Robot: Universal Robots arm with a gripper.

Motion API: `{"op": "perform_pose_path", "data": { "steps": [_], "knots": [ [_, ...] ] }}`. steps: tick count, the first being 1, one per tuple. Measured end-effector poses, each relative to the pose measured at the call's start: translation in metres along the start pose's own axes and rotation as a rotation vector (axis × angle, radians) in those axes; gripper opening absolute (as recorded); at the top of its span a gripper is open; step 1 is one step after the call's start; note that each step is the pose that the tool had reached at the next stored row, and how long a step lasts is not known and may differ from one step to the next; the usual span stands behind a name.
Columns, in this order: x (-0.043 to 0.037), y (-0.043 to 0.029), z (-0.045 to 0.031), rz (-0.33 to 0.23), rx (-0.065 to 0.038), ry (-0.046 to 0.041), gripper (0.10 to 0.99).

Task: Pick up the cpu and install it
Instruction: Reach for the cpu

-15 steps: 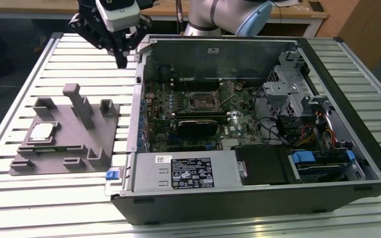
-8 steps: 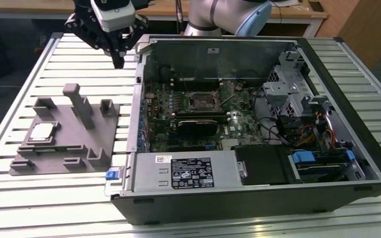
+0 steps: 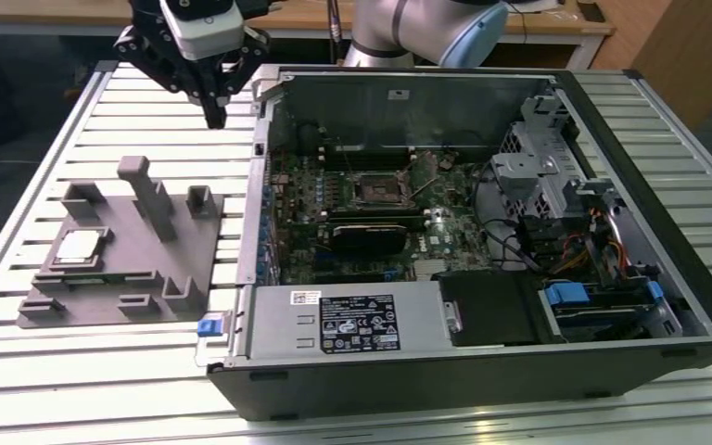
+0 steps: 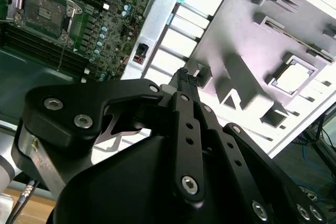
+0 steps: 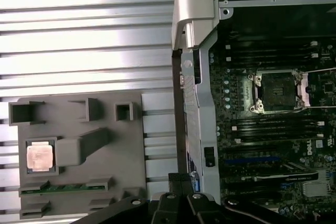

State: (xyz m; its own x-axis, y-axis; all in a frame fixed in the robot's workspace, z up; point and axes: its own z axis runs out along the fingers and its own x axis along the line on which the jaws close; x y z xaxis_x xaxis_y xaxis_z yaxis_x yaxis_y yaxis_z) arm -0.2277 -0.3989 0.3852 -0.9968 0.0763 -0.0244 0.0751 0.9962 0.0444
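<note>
Step in hand: the pick-up of the cpu (image 3: 81, 245) is being judged as not yet begun; nothing is being gripped.
Tool state: the gripper (image 3: 216, 116) is being shown with its fingertips (image 4: 184, 80) pressed together and empty in both wrist views.
Tool place: the gripper is being held high over the slatted table (image 3: 34, 167), just beside the far corner of the computer case (image 3: 455, 380).
Cpu place: the chip is being cradled, shiny top up, in a square recess of the grey fixture (image 3: 133, 269), at about seven o'clock from the gripper in the exterior view.
Socket: the motherboard socket (image 3: 378, 188) is being seen open and bare, at about three o'clock from the cpu in the exterior view.
Doing it well: the fingers are probably being required apart before any descent, since the chip is thin and recessed.
Alignment: a square, level approach onto opposite edges is being favoured, so that the chip is not being tilted in its pocket.
Hazard: the tall posts of the fixture near the recess are being judged a likely collision risk.
</note>
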Motion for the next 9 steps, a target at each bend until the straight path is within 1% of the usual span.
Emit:
{"op": "perform_pose_path", "data": {
  "steps": [9],
  "knots": [
    [0.0064, -0.0005, 0.0003, 0.000, 0.000, -0.0001, 0.106]
  ]
}}
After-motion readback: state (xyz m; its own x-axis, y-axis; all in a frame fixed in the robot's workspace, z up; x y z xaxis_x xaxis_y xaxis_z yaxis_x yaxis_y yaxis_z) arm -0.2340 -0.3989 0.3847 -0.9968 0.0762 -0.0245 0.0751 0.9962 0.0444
